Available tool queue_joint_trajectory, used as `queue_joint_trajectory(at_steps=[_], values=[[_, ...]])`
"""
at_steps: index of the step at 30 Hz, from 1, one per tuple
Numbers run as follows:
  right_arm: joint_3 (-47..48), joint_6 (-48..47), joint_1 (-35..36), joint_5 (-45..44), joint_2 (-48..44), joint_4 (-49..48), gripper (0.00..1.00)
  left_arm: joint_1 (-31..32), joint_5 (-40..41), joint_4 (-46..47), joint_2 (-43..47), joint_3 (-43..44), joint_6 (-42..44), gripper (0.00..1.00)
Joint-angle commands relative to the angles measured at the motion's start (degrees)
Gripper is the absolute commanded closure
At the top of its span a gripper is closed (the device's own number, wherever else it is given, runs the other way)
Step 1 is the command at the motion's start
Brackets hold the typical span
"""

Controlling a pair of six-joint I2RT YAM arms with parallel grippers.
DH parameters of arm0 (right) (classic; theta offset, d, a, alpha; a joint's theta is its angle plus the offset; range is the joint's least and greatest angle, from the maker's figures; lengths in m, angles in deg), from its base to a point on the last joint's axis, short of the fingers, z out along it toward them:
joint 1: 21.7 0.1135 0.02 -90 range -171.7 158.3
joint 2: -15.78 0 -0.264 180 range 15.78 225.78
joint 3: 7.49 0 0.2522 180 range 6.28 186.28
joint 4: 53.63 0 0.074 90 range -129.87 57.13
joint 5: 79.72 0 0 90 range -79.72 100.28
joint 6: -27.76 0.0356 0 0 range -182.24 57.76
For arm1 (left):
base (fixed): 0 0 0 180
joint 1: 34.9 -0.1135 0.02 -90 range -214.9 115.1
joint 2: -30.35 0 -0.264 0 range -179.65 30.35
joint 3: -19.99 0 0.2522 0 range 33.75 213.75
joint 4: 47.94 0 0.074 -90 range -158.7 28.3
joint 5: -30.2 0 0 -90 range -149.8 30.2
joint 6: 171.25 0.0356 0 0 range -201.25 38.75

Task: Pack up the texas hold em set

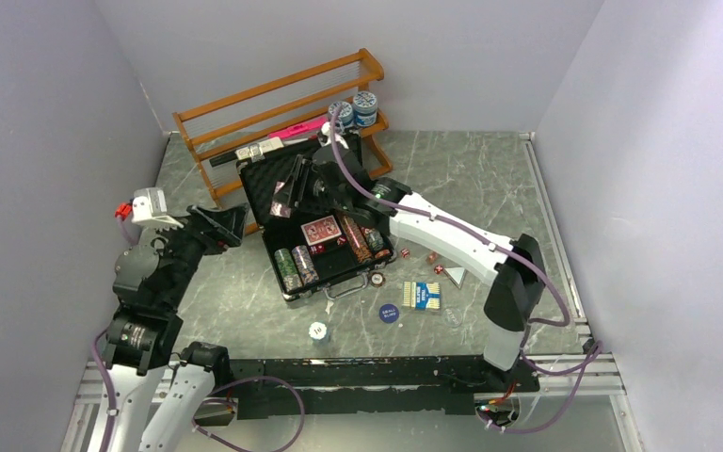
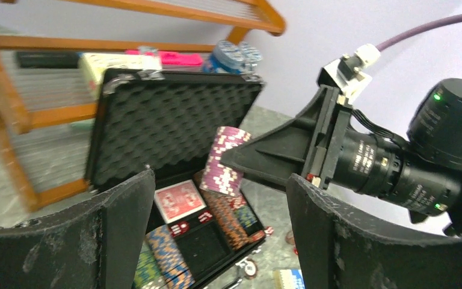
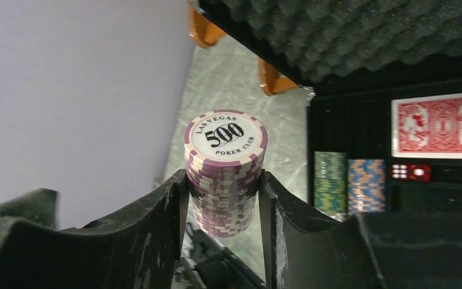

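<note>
The black briefcase [image 1: 274, 178] lies open mid-table, its foam lid upright. In it are a red card deck [image 1: 320, 230], red dice and chip stacks [image 1: 296, 267]. My right gripper [image 3: 224, 192] is shut on a purple-and-white "500" chip stack [image 3: 224, 171] and holds it in the air over the case's left side, in front of the lid [image 1: 285, 203]. My left gripper [image 2: 219, 241] is open and empty, left of the case [image 1: 233, 226], facing it. On the table lie a cream-yellow pack with a blue label, a blue disc [image 1: 389, 313], a white disc [image 1: 317, 330] and red dice [image 1: 431, 257].
The orange wooden rack [image 1: 273, 108] stands behind the case, with two blue-and-white jars [image 1: 355, 108] and a pink object [image 1: 297, 130] on it. A loose chip [image 1: 377, 278] lies by the case handle. Walls close in on the left, back and right.
</note>
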Motion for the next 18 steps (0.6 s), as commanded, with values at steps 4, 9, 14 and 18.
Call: queue_joint_trajectory(at_steps=[4, 9, 14, 18], values=[[3.76, -9.77, -0.17, 1.73, 4.75, 4.71, 0.84, 0.09, 24.76, -19.29, -0.81, 6.03, -1.06, 0.15], [2.22, -9.44, -0.08, 4.00, 8.50, 1.23, 0.86, 0.09, 29.07, -25.94, -2.74, 6.17, -8.52, 0.15], [3.33, -10.11, 0.13, 2.21, 12.45, -2.30, 0.86, 0.09, 20.23, -21.53, -3.66, 3.78, -9.06, 0.22], [6.06, -10.62, 0.27, 2.16, 16.38, -4.01, 0.86, 0.09, 19.04, -19.77, -3.76, 2.42, -9.71, 0.22]])
